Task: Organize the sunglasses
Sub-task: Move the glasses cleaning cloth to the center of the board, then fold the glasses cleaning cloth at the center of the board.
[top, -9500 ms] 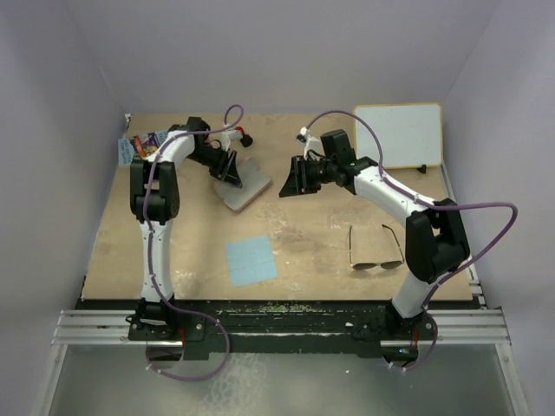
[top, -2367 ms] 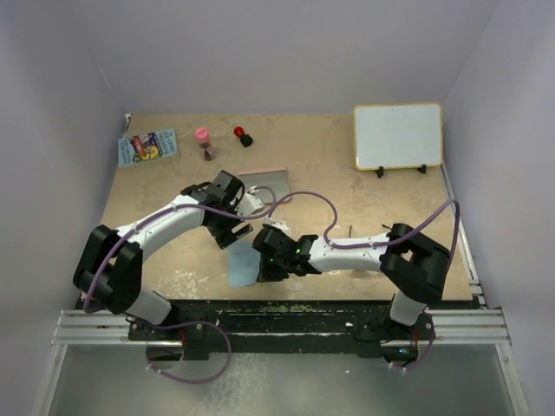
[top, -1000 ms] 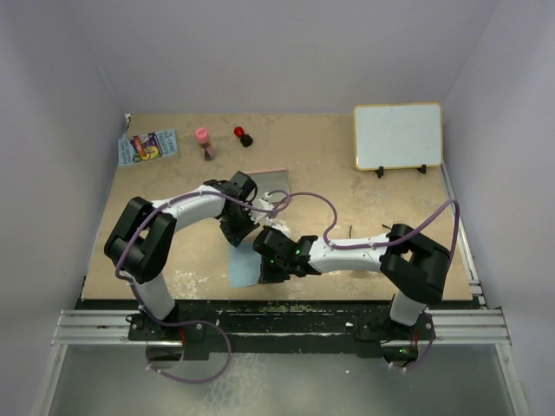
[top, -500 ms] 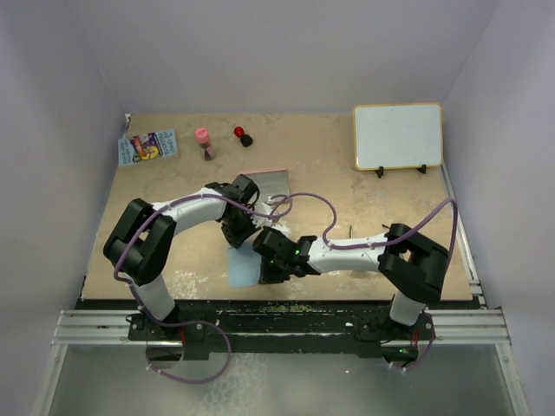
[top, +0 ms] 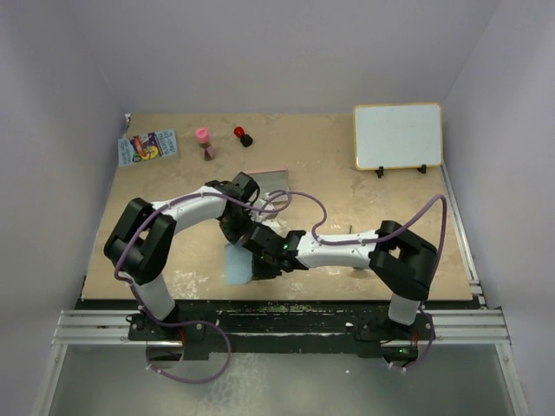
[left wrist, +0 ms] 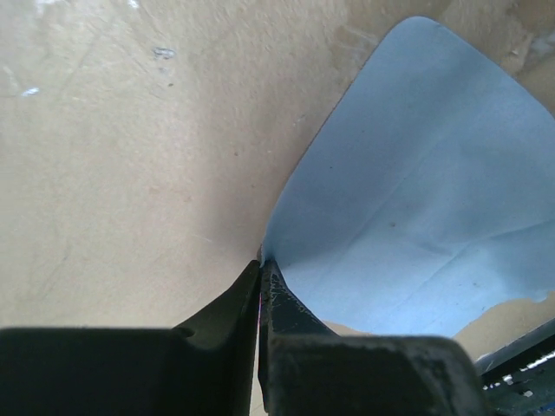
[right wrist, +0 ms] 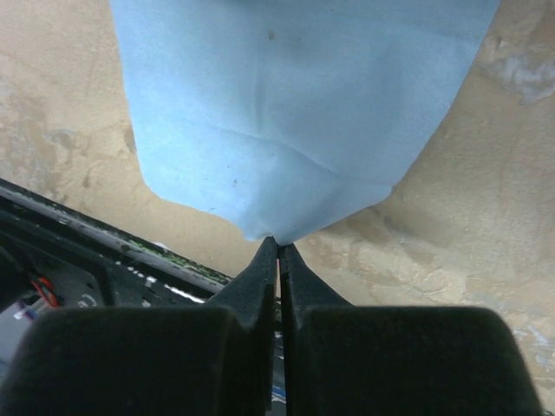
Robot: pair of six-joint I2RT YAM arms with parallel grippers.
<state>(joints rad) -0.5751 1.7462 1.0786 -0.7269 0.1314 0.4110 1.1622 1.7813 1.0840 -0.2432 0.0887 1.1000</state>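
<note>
My left gripper (left wrist: 261, 264) is clamped on the far edge of the blue cloth (left wrist: 416, 191). My right gripper (right wrist: 278, 245) is clamped on its right edge. The sunglasses (top: 350, 231) lie right of the cloth, mostly hidden beneath my right forearm (top: 338, 249).

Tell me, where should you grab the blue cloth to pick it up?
By a corner, coming in from outside its edge. The blue cloth is thin and floppy, so a corner pinches easily. The left pincer and right pincer each pinch one.
</note>
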